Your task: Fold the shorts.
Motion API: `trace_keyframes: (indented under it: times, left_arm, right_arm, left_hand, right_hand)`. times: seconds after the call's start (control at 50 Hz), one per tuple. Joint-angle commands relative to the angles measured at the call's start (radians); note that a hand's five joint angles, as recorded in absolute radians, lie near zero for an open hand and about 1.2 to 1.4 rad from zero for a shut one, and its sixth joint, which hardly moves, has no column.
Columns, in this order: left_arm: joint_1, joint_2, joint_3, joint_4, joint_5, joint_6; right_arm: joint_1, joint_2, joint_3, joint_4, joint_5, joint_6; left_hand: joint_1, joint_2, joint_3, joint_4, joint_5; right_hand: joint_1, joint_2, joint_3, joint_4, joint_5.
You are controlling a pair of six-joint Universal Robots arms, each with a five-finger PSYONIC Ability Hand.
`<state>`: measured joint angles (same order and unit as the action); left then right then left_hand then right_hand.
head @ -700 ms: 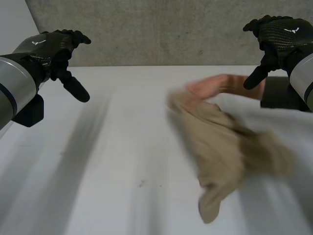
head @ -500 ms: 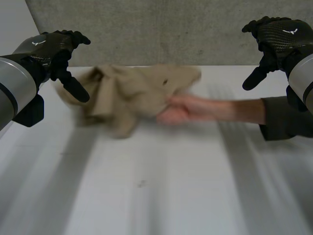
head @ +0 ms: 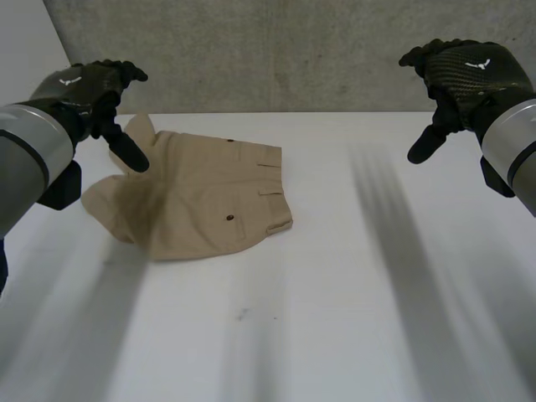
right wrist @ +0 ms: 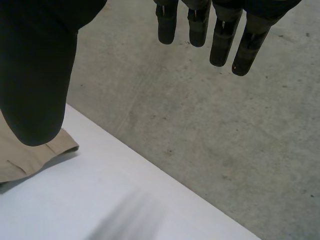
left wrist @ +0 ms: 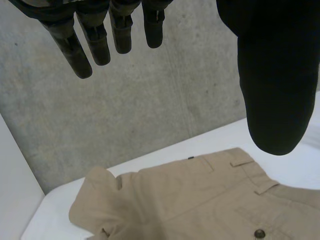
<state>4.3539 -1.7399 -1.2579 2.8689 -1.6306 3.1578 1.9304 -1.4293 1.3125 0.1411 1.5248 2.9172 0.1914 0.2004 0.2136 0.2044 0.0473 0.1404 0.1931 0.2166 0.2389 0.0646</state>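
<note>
Beige shorts (head: pixel 205 201) lie on the white table (head: pixel 352 318), left of its middle, flat at the waistband side and rumpled at the side nearest my left arm. My left hand (head: pixel 88 90) hangs open in the air above that rumpled edge, touching nothing. In the left wrist view the straight fingers (left wrist: pixel 95 40) and thumb (left wrist: pixel 272 80) stand apart, with the shorts (left wrist: pixel 190 195) lying below them. My right hand (head: pixel 469 75) is raised at the far right, open and empty. Its wrist view shows spread fingers (right wrist: pixel 215 30) and one corner of the shorts (right wrist: pixel 25 155).
A grey concrete wall (head: pixel 276 50) rises behind the table's far edge. Bare white tabletop (head: pixel 402 251) stretches from the shorts to my right arm and toward the near edge.
A person's arm swept the shorts from the right across to the left, dropped them there and drew away. The shorts now lie still. My hands have barely moved.
</note>
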Motion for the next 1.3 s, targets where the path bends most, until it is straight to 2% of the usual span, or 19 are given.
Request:
trace_keyframes:
  times: [0.02,0.1,0.12,0.18,0.2,0.28,0.44,0.54,0.56,0.6,0.64,0.66,0.76,0.84,0.94,1.08,1.2,1.3]
  left_arm:
    - [0.0,-0.082,0.0,0.024,0.0,0.022]
    - [0.0,-0.161,-0.001,0.035,0.0,0.143]
    - [0.001,-0.196,0.0,0.036,-0.003,0.212]
    - [0.004,-0.251,0.0,0.039,-0.011,0.316]
    - [0.009,-0.286,0.003,0.049,-0.014,0.376]
    - [0.042,-0.363,0.006,0.125,-0.037,0.487]
    - [0.105,-0.526,0.02,0.357,-0.11,0.605]
    - [0.147,-0.595,0.045,0.397,-0.126,0.677]
    - [0.153,-0.601,0.046,0.4,-0.126,0.683]
    - [0.167,-0.613,0.049,0.405,-0.118,0.689]
    - [0.17,-0.618,0.058,0.414,-0.115,0.685]
    - [0.17,-0.621,0.069,0.437,-0.115,0.683]
    - [0.165,-0.595,0.074,0.544,-0.127,0.665]
    - [0.153,-0.463,0.052,0.592,-0.141,0.587]
    - [0.122,-0.374,-0.003,0.581,-0.133,0.47]
    - [0.035,-0.268,-0.078,0.468,-0.132,0.455]
    - [-0.036,-0.167,-0.064,0.369,-0.138,0.447]
    - [-0.077,-0.104,-0.04,0.346,-0.141,0.447]
  right_arm:
    - [0.027,0.018,0.02,0.003,-0.064,-0.097]
    - [0.038,0.047,0.034,0.005,-0.089,-0.183]
    - [0.041,0.052,0.036,0.003,-0.087,-0.196]
    - [0.048,0.059,0.036,0.002,-0.084,-0.225]
    - [0.05,0.062,0.036,0.002,-0.086,-0.227]
    - [0.05,0.067,0.036,0.002,-0.086,-0.227]
    - [0.05,0.073,0.036,-0.005,-0.086,-0.228]
    - [0.05,0.078,0.04,-0.021,-0.084,-0.23]
    - [0.05,0.079,0.04,-0.023,-0.084,-0.23]
    - [0.05,0.079,0.042,-0.023,-0.084,-0.23]
    - [0.05,0.081,0.043,-0.025,-0.084,-0.23]
    - [0.05,0.081,0.043,-0.025,-0.084,-0.231]
    - [0.048,0.079,0.043,-0.025,-0.081,-0.231]
    - [0.048,0.079,0.043,-0.025,-0.081,-0.231]
    - [0.051,0.085,0.048,-0.025,-0.081,-0.227]
    - [0.093,0.2,0.059,-0.029,-0.086,-0.167]
    - [0.162,0.303,0.071,-0.13,-0.089,0.107]
    - [0.209,0.36,0.082,-0.189,-0.094,0.33]
  left_hand:
    - [0.004,-0.005,-0.018,-0.009,-0.026]
    - [0.01,0.001,-0.012,-0.003,-0.02]
    - [0.01,0.001,-0.012,-0.003,-0.02]
    - [0.01,0.001,-0.012,-0.003,-0.02]
    - [0.013,0.004,-0.009,0.0,-0.017]
    - [0.025,0.016,0.003,0.012,-0.005]
    - [0.101,0.092,0.079,0.088,0.071]
    - [0.107,0.098,0.085,0.094,0.077]
    - [0.13,0.122,0.108,0.118,0.1]
    - [0.399,0.39,0.377,0.386,0.369]
    - [0.824,0.815,0.802,0.811,0.794]
    - [1.201,1.192,1.179,1.188,1.171]
    - [1.205,1.196,1.183,1.192,1.174]
    - [1.205,1.196,1.183,1.192,1.174]
    - [1.205,1.196,1.183,1.192,1.174]
    - [1.205,1.196,1.183,1.192,1.174]
    - [1.205,1.196,1.183,1.192,1.174]
    - [1.205,1.196,1.183,1.192,1.174]
  right_hand:
    - [0.034,-0.019,-0.042,-0.064,-0.065]
    - [0.034,-0.019,-0.042,-0.064,-0.065]
    - [0.034,-0.019,-0.042,-0.064,-0.065]
    - [0.034,-0.019,-0.042,-0.064,-0.065]
    - [0.034,-0.019,-0.042,-0.064,-0.065]
    - [0.034,-0.019,-0.042,-0.064,-0.065]
    - [0.034,-0.019,-0.042,-0.064,-0.065]
    - [0.034,-0.019,-0.042,-0.064,-0.065]
    - [0.034,-0.019,-0.042,-0.064,-0.065]
    - [0.034,-0.019,-0.042,-0.064,-0.065]
    - [0.034,-0.019,-0.042,-0.064,-0.065]
    - [0.034,-0.019,-0.042,-0.064,-0.065]
    - [0.034,-0.019,-0.042,-0.064,-0.065]
    - [0.034,-0.019,-0.042,-0.064,-0.065]
    - [0.034,-0.019,-0.042,-0.064,-0.065]
    - [0.034,-0.019,-0.042,-0.064,-0.065]
    - [0.034,-0.019,-0.042,-0.064,-0.065]
    - [0.034,-0.019,-0.042,-0.064,-0.065]
